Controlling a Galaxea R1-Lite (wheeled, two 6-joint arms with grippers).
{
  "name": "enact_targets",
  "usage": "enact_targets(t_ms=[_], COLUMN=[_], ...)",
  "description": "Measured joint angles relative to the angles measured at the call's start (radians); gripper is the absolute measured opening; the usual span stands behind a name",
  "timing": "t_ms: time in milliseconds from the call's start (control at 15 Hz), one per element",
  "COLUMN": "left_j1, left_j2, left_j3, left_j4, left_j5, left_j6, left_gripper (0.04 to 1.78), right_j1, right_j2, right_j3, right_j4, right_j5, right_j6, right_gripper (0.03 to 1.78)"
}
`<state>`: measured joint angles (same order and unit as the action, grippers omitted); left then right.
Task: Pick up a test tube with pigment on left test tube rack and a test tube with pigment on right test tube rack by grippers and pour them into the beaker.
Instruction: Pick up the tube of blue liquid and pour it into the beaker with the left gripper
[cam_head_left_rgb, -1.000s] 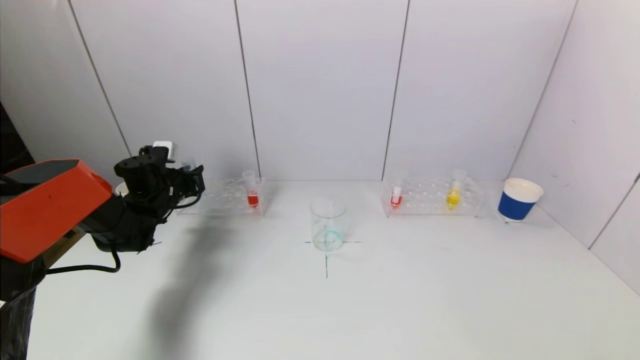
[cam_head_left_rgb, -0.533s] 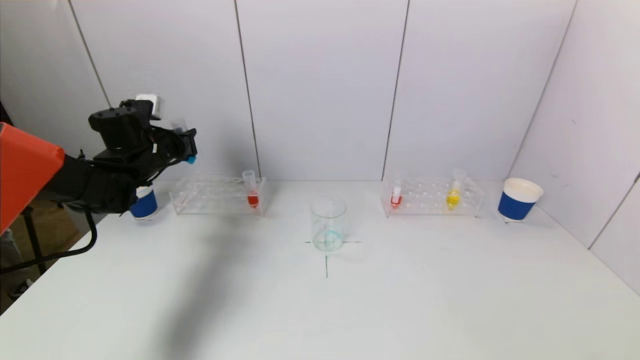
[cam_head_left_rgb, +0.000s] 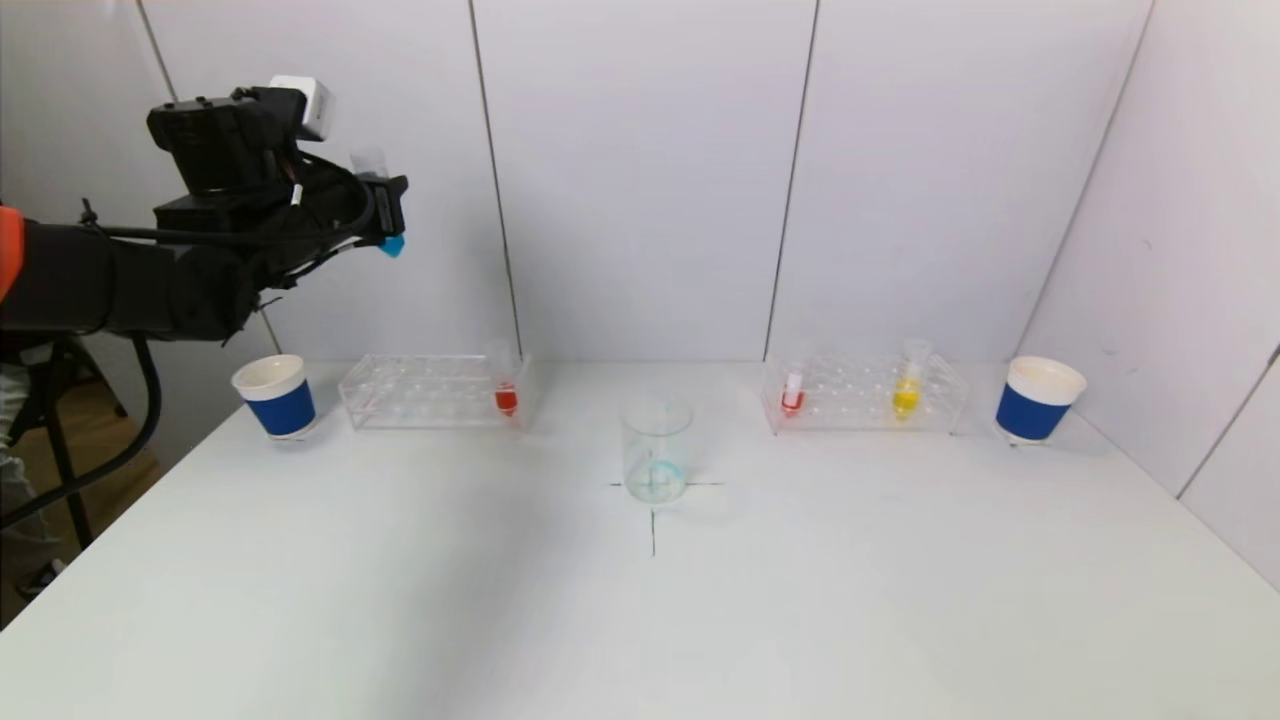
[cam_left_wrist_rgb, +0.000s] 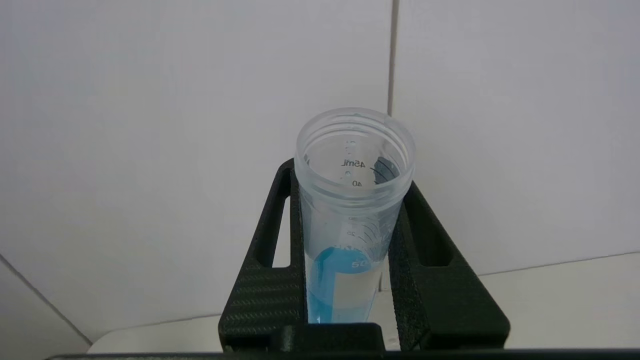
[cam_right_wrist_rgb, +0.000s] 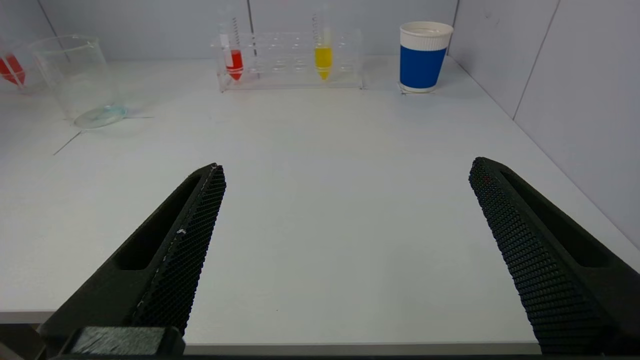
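One blue test tube (cam_left_wrist_rgb: 350, 210) clamped in raised left end effector (cam_head_left_rgb: 385, 215)

clear, glossy plastic test tube (cam_left_wrist_rgb: 353, 200), upper centre of the left wrist frame, between matt black fingers (cam_left_wrist_rgb: 440, 280) with a woven, carbon-like texture. right gripper (cam_right_wrist_rgb: 345, 250) fingers: matt black, honeycomb-patterned pads. transparent glossy beaker (cam_head_left_rgb: 656, 448), centre; clear acrylic racks (cam_head_left_rgb: 430, 390); matt paper cups (cam_head_left_rgb: 1036, 398); smooth matt white table (cam_head_left_rgb: 800, 600).
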<state>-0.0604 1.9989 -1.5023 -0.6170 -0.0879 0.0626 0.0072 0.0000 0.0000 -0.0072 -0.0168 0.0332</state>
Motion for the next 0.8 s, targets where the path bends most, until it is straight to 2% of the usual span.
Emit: enact_targets(t_ms=[200,533,800], left_j1=[-0.068,-0.191,-0.254], left_j2=[-0.014,0.011,0.077], left_j3=[-0.051,-0.081,-0.090], left_j4=[0.099,0.129,0.127], left_j5=[-0.007,-0.019,-0.077], left_j6=[0.013,0.043,0.134], left_gripper=[0.47,0.47,0.47], right_j1=[0.000,0.000,0.000], right_j2=[0.000,0.000,0.000], right_j3=[0.000,0.000,0.000], right_j4=[0.000,0.000,0.000], right_j5=[0.000,0.000,0.000], right_j6=[0.000,0.000,0.000], right_gripper=[1.77,1.77,1.77])
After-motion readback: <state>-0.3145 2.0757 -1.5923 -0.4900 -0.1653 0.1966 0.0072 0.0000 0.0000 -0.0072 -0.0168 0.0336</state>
